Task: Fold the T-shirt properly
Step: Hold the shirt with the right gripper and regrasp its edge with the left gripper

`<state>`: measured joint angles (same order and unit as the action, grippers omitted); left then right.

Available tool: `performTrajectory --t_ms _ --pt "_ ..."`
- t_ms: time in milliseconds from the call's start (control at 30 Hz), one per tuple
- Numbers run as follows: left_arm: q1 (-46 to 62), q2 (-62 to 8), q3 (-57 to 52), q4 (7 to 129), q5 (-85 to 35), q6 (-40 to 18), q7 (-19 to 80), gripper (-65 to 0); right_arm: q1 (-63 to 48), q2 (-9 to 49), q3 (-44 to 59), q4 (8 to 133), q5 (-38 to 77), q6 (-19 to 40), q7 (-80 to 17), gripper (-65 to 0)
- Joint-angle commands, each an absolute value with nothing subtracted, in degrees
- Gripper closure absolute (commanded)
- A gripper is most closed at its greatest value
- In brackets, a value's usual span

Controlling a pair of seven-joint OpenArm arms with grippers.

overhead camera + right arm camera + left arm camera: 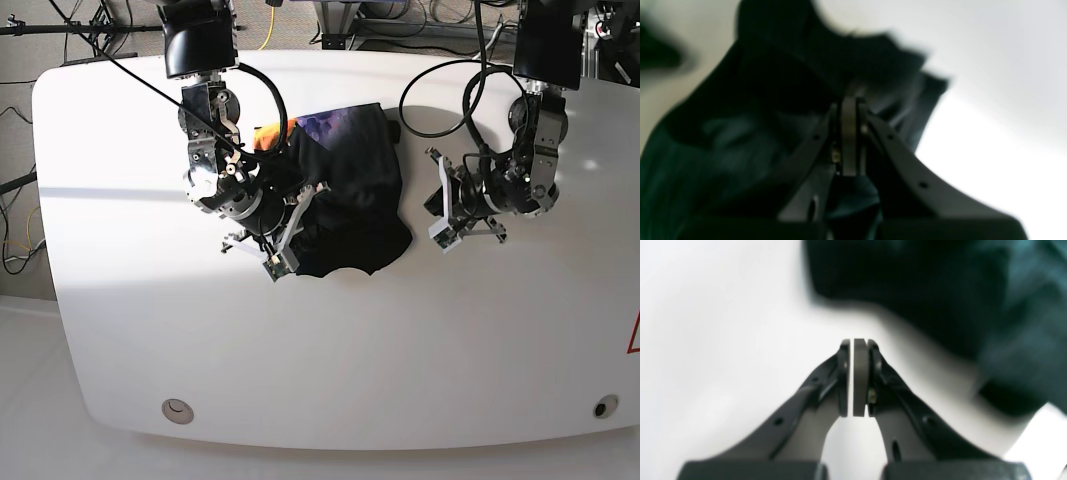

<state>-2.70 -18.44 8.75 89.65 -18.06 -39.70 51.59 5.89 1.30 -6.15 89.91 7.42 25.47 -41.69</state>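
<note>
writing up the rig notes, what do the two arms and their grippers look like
Both arms are black and silver metal with round joints, topped by boxy black housings and trailing looped black cables. The left gripper has dark angular fingers with small holes and flat grey pads; the right gripper looks the same.

Crumpled T-shirt (pixel 350 215) (orange-purple print showing) on the white table (pixel 320 350), between both arms.
</note>
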Motion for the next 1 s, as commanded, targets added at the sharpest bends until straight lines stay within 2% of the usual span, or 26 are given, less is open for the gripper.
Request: performTrajectory --t_ms 0,333,733,967 --pt "0.94 -20.01 8.6 93.59 -19.26 -40.0 51.38 0.0 8.77 1.39 -6.13 88.39 8.13 25.76 -39.87 -0.4" --pt "5.63 -18.35 9.2 93.14 -18.98 -40.0 50.71 0.0 12.42 2.04 -6.1 80.53 7.88 25.88 -37.99 -0.4" --pt "4.6 -15.26 11.94 86.9 -16.17 -40.0 46.54 0.0 15.55 5.17 -6.4 72.32 7.96 26.06 -31.19 -0.2" --pt "3.79 -14.77 11.82 86.73 -16.12 -40.0 46.76 0.0 17.27 5.75 -6.68 70.75 7.87 26.15 -30.44 -0.1"
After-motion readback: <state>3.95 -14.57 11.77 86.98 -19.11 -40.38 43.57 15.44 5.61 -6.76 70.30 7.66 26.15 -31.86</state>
